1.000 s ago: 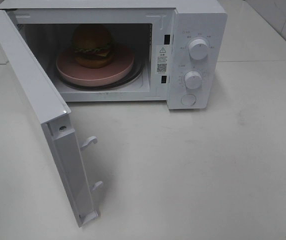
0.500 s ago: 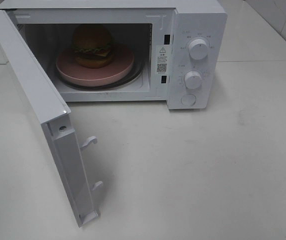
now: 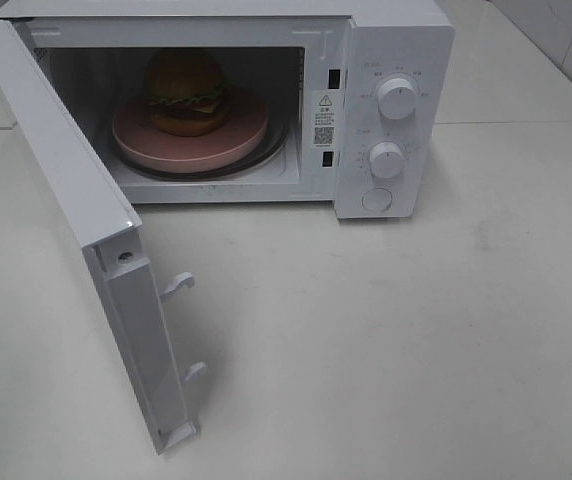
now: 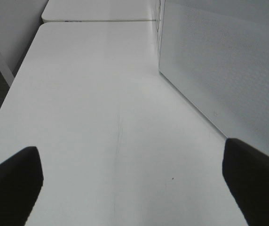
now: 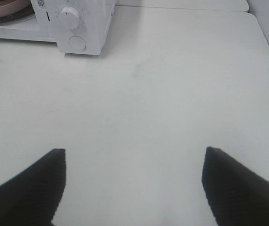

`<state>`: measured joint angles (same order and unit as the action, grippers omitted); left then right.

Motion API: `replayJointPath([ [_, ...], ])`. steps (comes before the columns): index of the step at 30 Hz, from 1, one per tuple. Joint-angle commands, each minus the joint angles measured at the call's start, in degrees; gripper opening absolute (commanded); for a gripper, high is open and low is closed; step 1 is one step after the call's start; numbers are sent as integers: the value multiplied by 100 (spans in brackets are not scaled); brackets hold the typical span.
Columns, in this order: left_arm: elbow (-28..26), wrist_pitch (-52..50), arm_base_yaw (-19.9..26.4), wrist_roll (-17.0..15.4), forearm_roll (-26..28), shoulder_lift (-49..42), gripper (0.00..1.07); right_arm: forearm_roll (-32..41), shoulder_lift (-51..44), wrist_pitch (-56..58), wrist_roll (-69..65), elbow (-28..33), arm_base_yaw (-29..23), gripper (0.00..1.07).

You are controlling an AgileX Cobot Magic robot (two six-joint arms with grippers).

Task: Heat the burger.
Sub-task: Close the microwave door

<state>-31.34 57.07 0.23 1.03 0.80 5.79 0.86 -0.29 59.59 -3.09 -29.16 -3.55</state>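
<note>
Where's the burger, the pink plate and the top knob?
burger (image 3: 184, 72): exterior high view, on its top bun.
pink plate (image 3: 188, 155): exterior high view, on its front rim.
top knob (image 3: 397, 98): exterior high view, on its face.

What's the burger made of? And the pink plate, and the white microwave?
The burger looks like a plastic toy: its bun is smooth and its layers very neat, though I can't be sure. The pink plate seems matte plastic or ceramic, smooth and one flat colour. The microwave looks like white painted metal, with smooth plastic-looking knobs.

Black, perhaps textured gripper fingers (image 5: 238, 193)
</note>
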Motion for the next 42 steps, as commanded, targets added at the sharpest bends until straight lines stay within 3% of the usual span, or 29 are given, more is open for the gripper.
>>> replayJointPath([
  [1, -40, -332, -29, -6, 40, 304, 88, -6, -149, -29, -6, 17, 23, 76],
  [3, -40, -407, -29, -6, 40, 407, 82, -6, -149, -29, -6, 17, 23, 76],
  [5, -40, -613, -29, -6, 34, 762, 55, -6, -149, -29, -6, 17, 23, 76],
  [8, -40, -670, -29, -6, 40, 859, 47, -6, -149, -29, -6, 17, 23, 76],
  [10, -40, -945, -29, -6, 34, 1243, 22, -6, -149, -29, -6, 17, 23, 76],
  [13, -40, -1066, -29, -6, 29, 1369, 15, -6, -149, -29, -6, 17, 23, 76],
  [14, -40, -1278, -29, -6, 29, 1581, 3, -6, -149, -29, -6, 17, 23, 76],
  [15, -40, -1427, -29, -6, 29, 1673, 0, -6, -149, -29, -6, 17, 23, 76],
  [28, 11, -3873, -29, -6, 52, 3048, 0, -6, -149, -29, -6, 17, 23, 76],
  [39, 1398, -7426, -29, -6, -29, 4429, 0, -6, -149, -29, -6, 17, 23, 76],
  [42, 1593, -7953, -29, -11, -160, 4853, 0, -6, -149, -29, -6, 17, 23, 76],
])
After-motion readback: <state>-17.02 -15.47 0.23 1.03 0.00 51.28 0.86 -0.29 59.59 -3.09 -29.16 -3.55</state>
